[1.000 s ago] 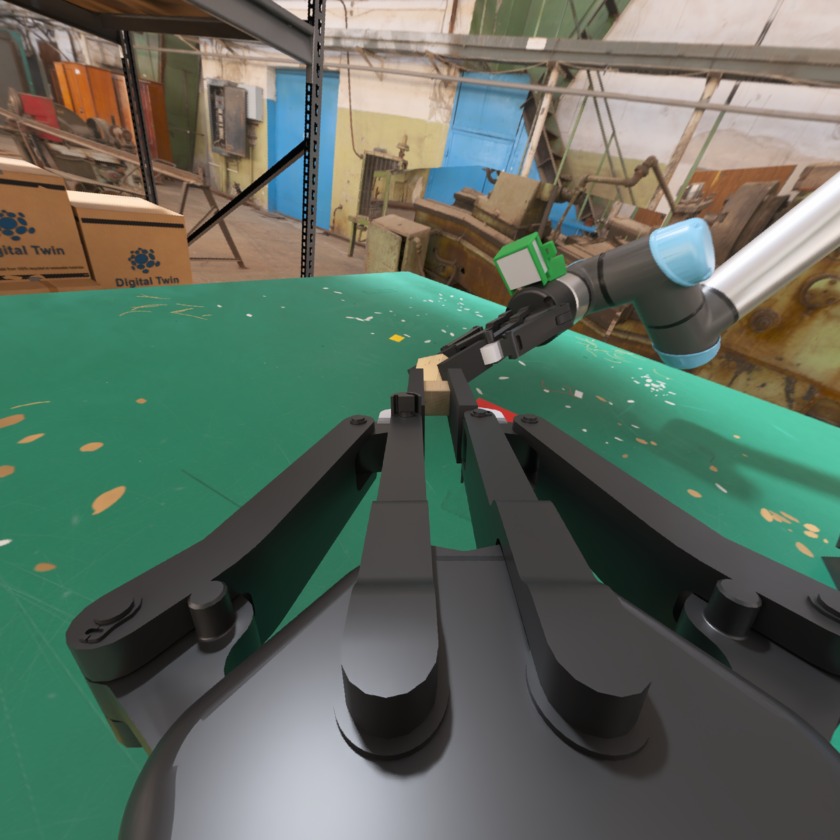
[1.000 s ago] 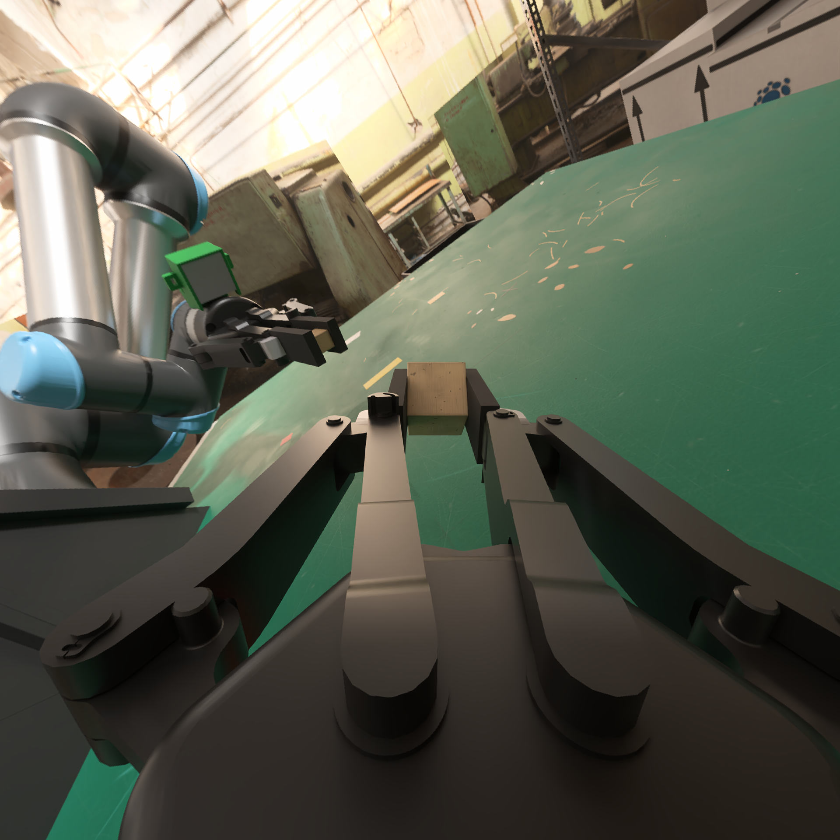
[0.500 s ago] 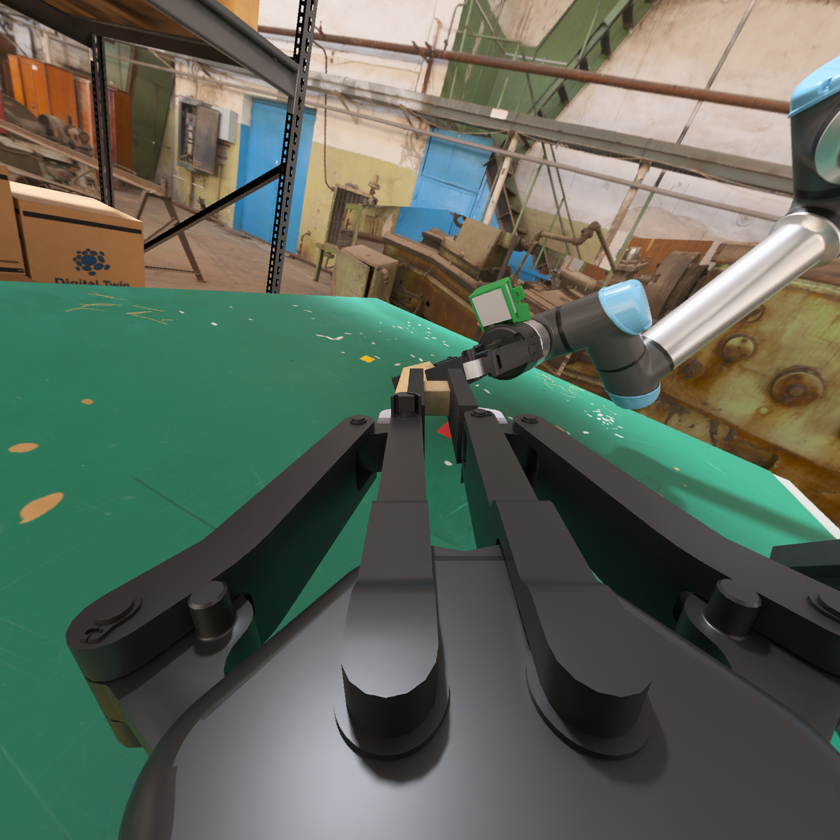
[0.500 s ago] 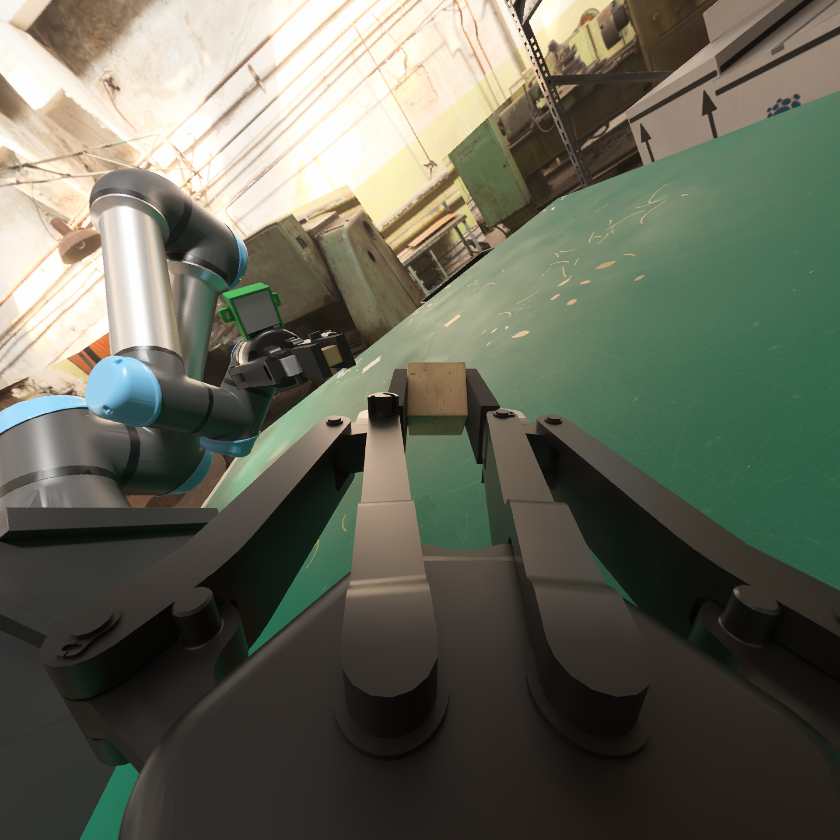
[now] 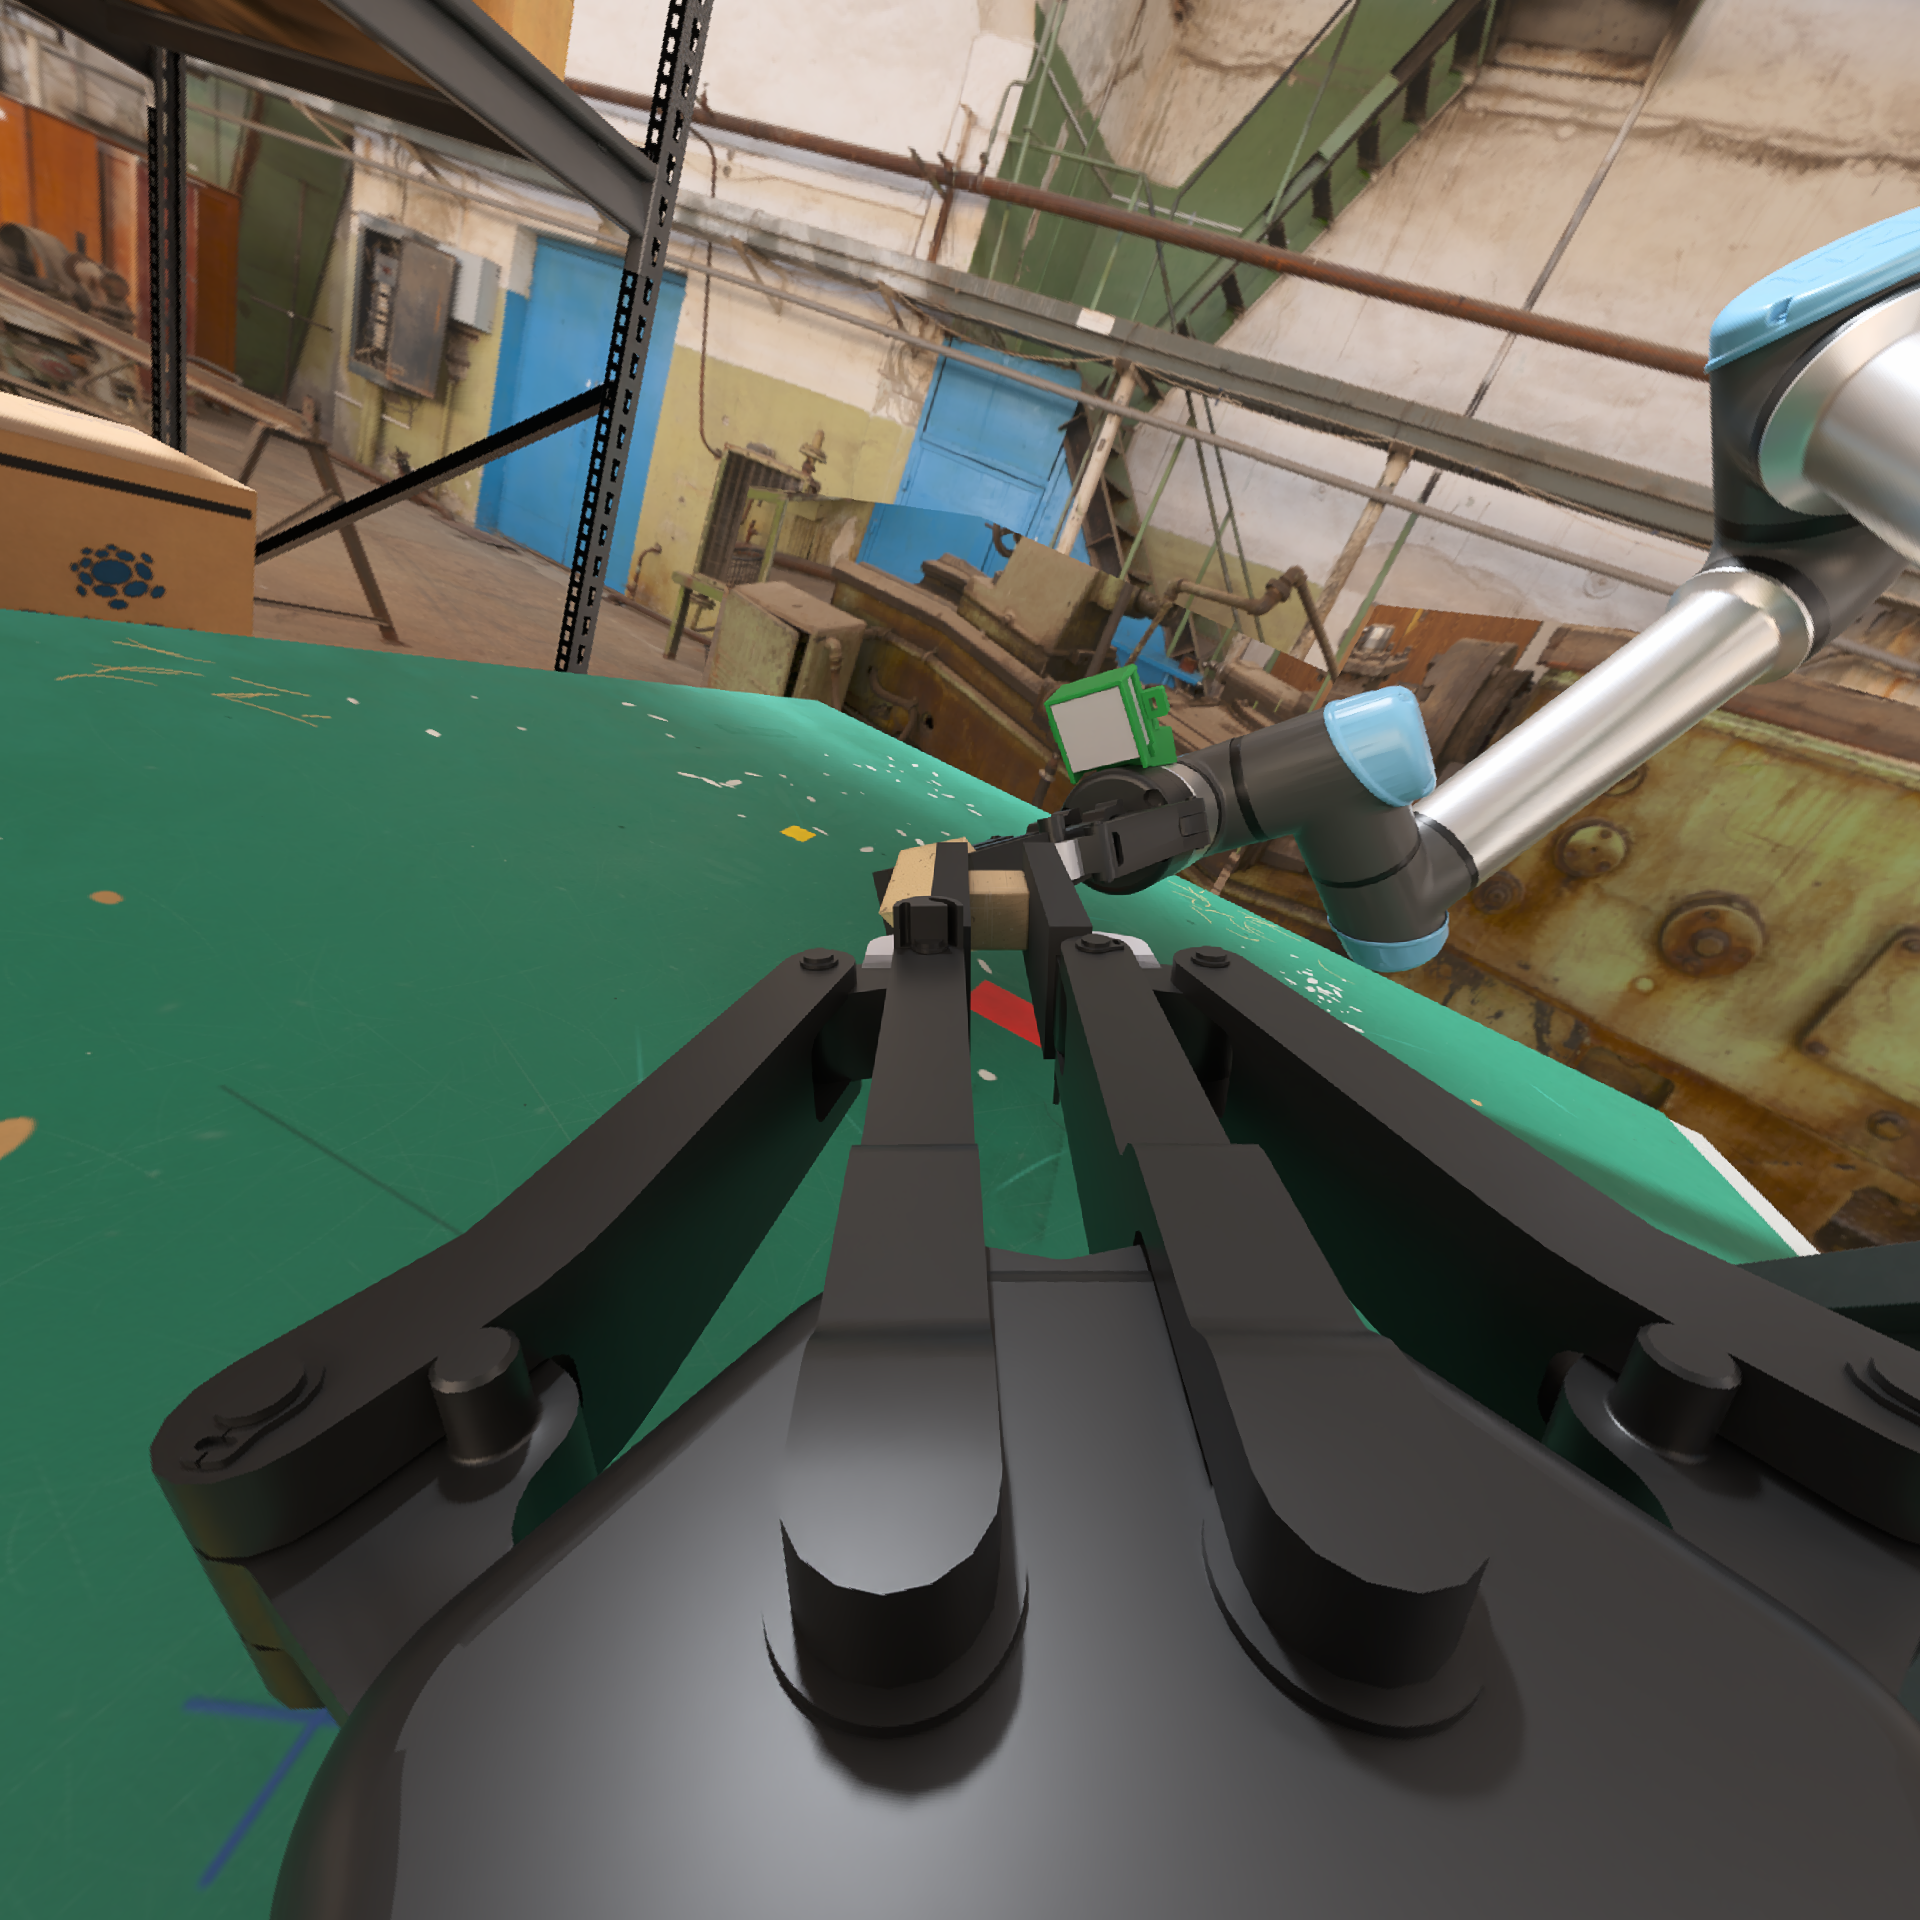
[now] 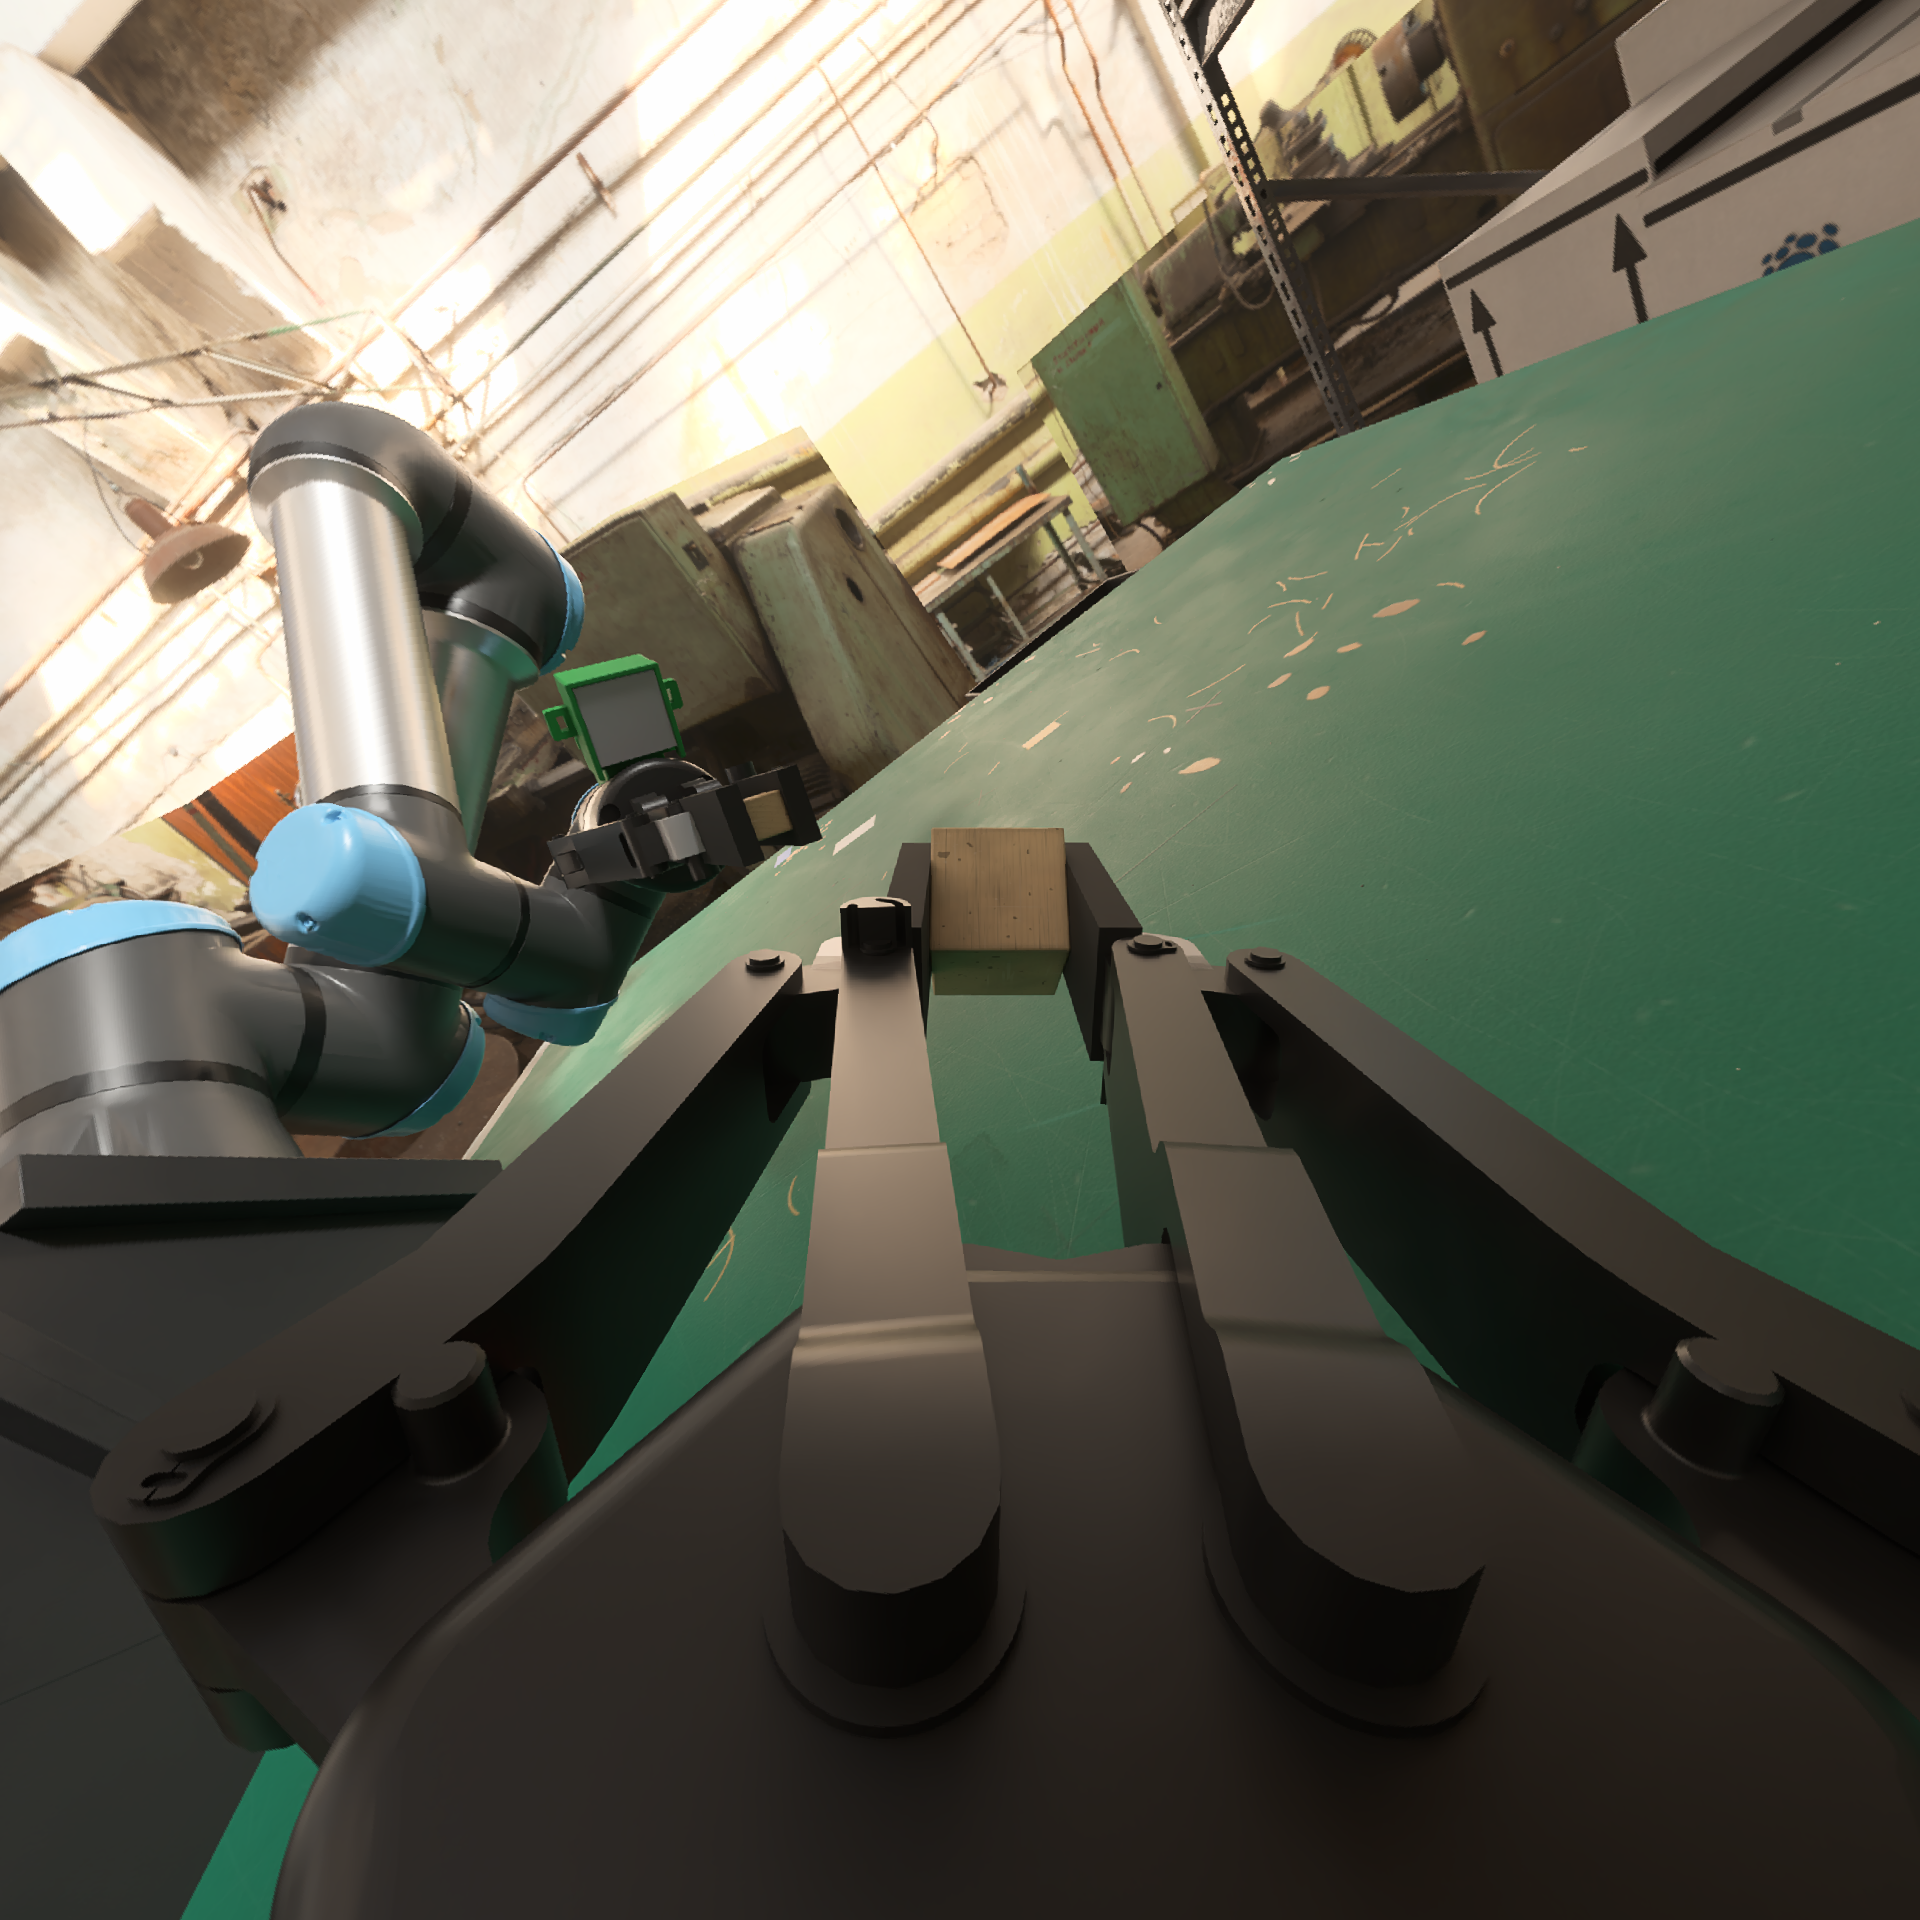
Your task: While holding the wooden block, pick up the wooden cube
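Between right pincer (image 6: 1000,914) fingers, wooden cube (image 6: 1000,889), above table (image 6: 1558,831).

Two wooden pieces were in sight: one wooden block (image 5: 995,900) clamped in the left end effector (image 5: 992,914), and one wooden cube (image 6: 998,889) clamped in the right end effector (image 6: 1000,914). There were two end effectors, one per arm, and two arms. Each wrist carried one green camera housing (image 5: 1103,729), two in all. One green table (image 5: 436,935) lay beneath. One red mark (image 5: 1004,1010) and one small yellow mark (image 5: 797,832) showed on it. One cardboard box (image 5: 114,540) appeared in the left wrist view; the right wrist view showed two pale boxes (image 6: 1621,249). Black shelving uprights (image 5: 623,343) stood behind the table.
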